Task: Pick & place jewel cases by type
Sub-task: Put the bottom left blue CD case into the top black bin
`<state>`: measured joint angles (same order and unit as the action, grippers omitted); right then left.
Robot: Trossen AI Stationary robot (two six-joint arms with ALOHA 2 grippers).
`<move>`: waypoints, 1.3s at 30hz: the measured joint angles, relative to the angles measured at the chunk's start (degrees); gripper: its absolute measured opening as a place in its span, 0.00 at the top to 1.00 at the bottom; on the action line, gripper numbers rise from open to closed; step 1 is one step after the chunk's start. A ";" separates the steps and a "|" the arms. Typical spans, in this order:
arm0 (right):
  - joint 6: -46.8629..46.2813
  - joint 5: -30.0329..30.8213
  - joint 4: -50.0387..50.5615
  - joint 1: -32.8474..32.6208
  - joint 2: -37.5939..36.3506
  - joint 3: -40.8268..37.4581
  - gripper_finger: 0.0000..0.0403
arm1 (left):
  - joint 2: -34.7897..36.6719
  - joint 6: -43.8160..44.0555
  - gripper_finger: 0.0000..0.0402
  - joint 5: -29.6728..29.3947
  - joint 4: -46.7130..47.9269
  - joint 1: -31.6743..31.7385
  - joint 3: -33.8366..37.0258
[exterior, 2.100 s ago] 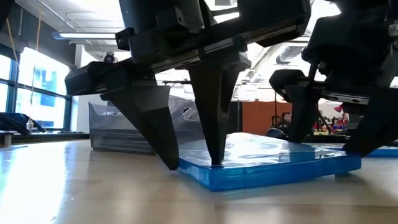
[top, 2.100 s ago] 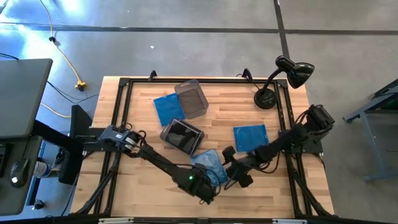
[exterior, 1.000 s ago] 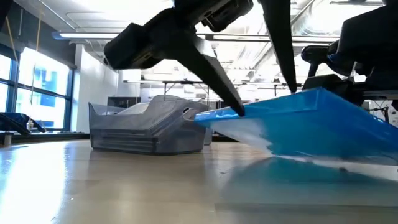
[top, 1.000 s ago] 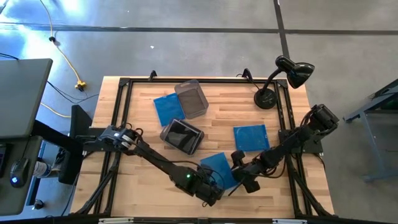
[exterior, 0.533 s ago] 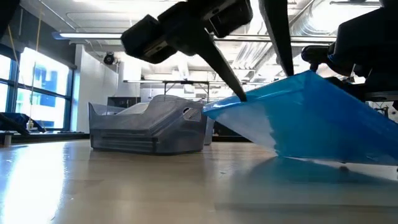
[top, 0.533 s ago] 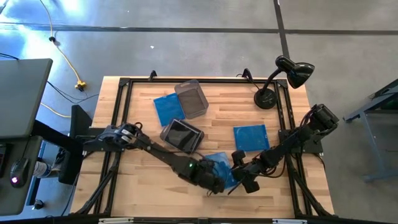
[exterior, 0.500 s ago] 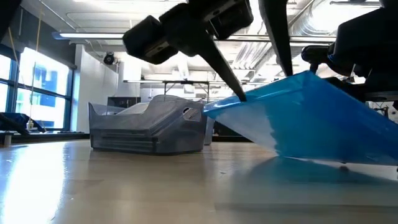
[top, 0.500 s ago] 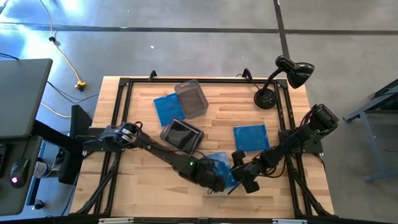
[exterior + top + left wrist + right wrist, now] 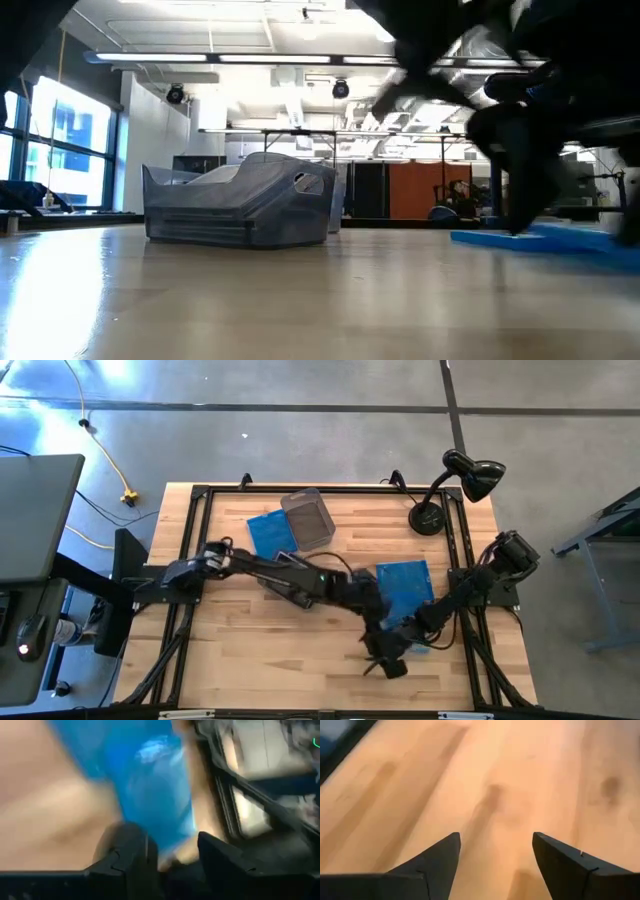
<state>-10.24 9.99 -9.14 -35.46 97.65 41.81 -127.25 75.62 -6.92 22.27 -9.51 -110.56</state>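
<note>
Left end effector (image 9: 385, 622) reaching across toward right edge of tabletop (image 9: 230, 650), fingers part open, holding nothing, translucent blue jewel case (image 9: 150, 795) on tabletop beside second blue jewel case (image 9: 404, 582) lying flat near right edge. Right end effector (image 9: 390, 665) low near front middle of tabletop, fingers spread wide, nothing between them. Third blue jewel case (image 9: 267, 533) near back edge, just beside smoky grey tub (image 9: 306, 517). Desk lamp (image 9: 452, 487) at back right corner
</note>
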 joint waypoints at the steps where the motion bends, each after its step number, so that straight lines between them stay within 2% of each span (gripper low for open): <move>1: 0.90 -0.74 0.49 -0.31 -0.07 -0.07 0.39 | -0.28 -0.93 0.57 2.73 -0.62 0.61 0.03; 2: 2.31 0.31 1.77 -0.54 -0.04 -0.05 0.39 | -0.27 -1.72 0.57 4.56 0.53 1.43 0.15; 5: 4.95 5.40 7.88 0.00 -0.11 -0.11 0.39 | -0.11 -4.40 0.57 4.20 4.75 3.76 -0.18; 9: 6.66 7.27 11.58 1.23 -0.20 -0.03 0.39 | 0.38 -8.71 0.57 4.55 11.19 5.10 -0.07; 12: 6.41 6.06 12.96 1.44 -1.58 -0.13 0.39 | 0.38 -14.03 0.57 5.26 11.98 5.53 -0.07; 16: 6.70 7.60 16.17 0.83 -5.56 -0.38 0.39 | 0.49 -20.56 0.57 5.75 11.47 6.07 -0.07; 19: 2.75 7.91 23.10 0.78 -10.25 -0.26 0.39 | 0.49 -23.41 0.57 5.96 11.97 6.07 -0.07; 23: -2.66 4.17 33.81 0.10 -17.06 -0.31 0.39 | 0.51 -24.88 0.57 6.16 12.12 5.93 -0.07; 28: -3.28 2.76 48.25 -5.44 -20.84 -0.38 0.39 | -0.75 -30.41 0.57 7.26 10.13 6.68 0.10; 32: -8.91 -0.15 50.88 -12.03 -20.41 -0.38 0.39 | -2.48 -31.85 0.57 10.94 3.20 7.19 0.01; 35: -12.00 3.69 50.87 -18.14 -19.15 -0.38 0.39 | -4.68 -30.56 0.57 13.54 -2.10 7.27 -0.21; 39: -14.69 13.64 51.13 -25.07 -15.43 -0.38 0.39 | -6.50 -26.47 0.57 15.74 -4.08 7.25 -0.17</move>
<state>-24.93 23.63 42.00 -60.53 82.21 41.43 -133.75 49.14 8.83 18.19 -2.26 -110.72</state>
